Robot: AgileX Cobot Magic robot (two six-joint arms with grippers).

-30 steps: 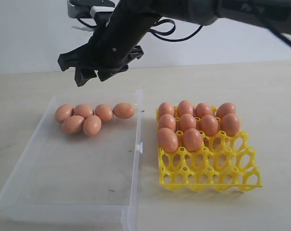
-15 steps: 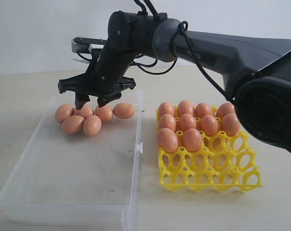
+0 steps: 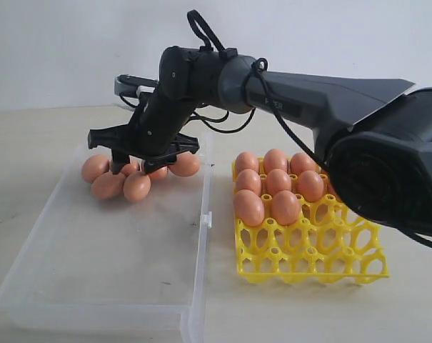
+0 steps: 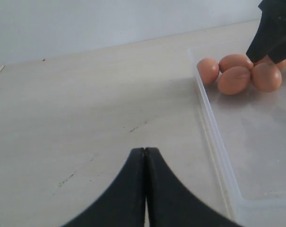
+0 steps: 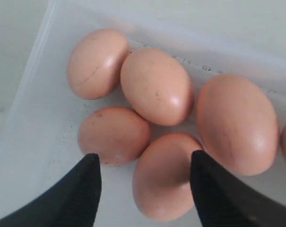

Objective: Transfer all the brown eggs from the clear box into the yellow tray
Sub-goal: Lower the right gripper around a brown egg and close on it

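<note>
Right pincer (image 3: 138, 163) is hanging w/ jaws apart over the brown eggs (image 3: 108, 186) bunched at the far end of the clear box (image 3: 116, 286), prob. lining up to straddle one; the rest are sitting in the yellow tray (image 3: 308, 250) alongside. Left pincer (image 4: 145, 189), closed together, is idling over the pale tabletop (image 3: 408, 307), out of the way; plain wall (image 3: 58, 50) behind.

You can count the brown eggs (image 3: 136, 186) in the clear box (image 3: 101, 271) from the exterior view, though the right jaws stand in front of those just behind them. The right arm (image 3: 394, 164) also covers the yellow tray (image 3: 312, 261) at its back right corner, with part of an egg there. In the right wrist view, the egg outside one jaw is cut by the picture's edge; in the left wrist view the right jaws hide part of the cluster.
</note>
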